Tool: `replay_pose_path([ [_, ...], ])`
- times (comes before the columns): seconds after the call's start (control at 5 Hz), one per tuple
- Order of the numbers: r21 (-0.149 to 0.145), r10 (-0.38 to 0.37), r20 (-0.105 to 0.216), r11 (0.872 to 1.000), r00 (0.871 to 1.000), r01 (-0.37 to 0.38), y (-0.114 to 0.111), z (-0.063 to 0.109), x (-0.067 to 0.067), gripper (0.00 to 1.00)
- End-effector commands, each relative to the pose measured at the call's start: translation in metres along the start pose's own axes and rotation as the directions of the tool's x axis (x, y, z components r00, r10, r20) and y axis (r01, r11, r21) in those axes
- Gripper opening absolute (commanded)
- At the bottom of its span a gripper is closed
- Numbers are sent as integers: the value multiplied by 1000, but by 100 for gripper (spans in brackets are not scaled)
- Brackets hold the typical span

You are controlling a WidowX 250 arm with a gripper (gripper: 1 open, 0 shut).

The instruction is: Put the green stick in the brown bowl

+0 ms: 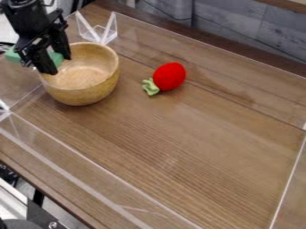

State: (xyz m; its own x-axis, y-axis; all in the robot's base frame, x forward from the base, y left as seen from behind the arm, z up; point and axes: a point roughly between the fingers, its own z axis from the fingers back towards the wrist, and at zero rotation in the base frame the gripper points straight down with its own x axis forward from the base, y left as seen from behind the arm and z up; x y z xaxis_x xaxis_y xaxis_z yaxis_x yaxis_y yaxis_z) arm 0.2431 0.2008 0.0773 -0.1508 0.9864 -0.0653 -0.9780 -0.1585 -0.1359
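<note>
The hand (48,61) is gripping the green stick (16,54) partway closed, hanging over the left rim of the brown bowl (81,75); a red strawberry toy (169,76) is lying nearby on the surface (180,152).

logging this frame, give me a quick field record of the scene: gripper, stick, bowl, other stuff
gripper: points down at the bowl's left rim, shut on the green stick
green stick: held, one end pokes out left of the fingers, outside the bowl
brown bowl: upright on the wooden table, nothing inside
red toy: right of the bowl, apart from it
task: stick not yet in bowl
</note>
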Motion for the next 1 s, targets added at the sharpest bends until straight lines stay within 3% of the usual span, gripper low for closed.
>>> replay_pose_path([
  [0.0, -44, -63, 28, 997, 998, 64, -9, 8, 6, 0],
  [0.4, -49, -46, 37, 998, 998, 48, -5, 2, 10, 0],
  [0.8, -59, 51, 55, 997, 997, -48, -4, 0, 9, 0],
])
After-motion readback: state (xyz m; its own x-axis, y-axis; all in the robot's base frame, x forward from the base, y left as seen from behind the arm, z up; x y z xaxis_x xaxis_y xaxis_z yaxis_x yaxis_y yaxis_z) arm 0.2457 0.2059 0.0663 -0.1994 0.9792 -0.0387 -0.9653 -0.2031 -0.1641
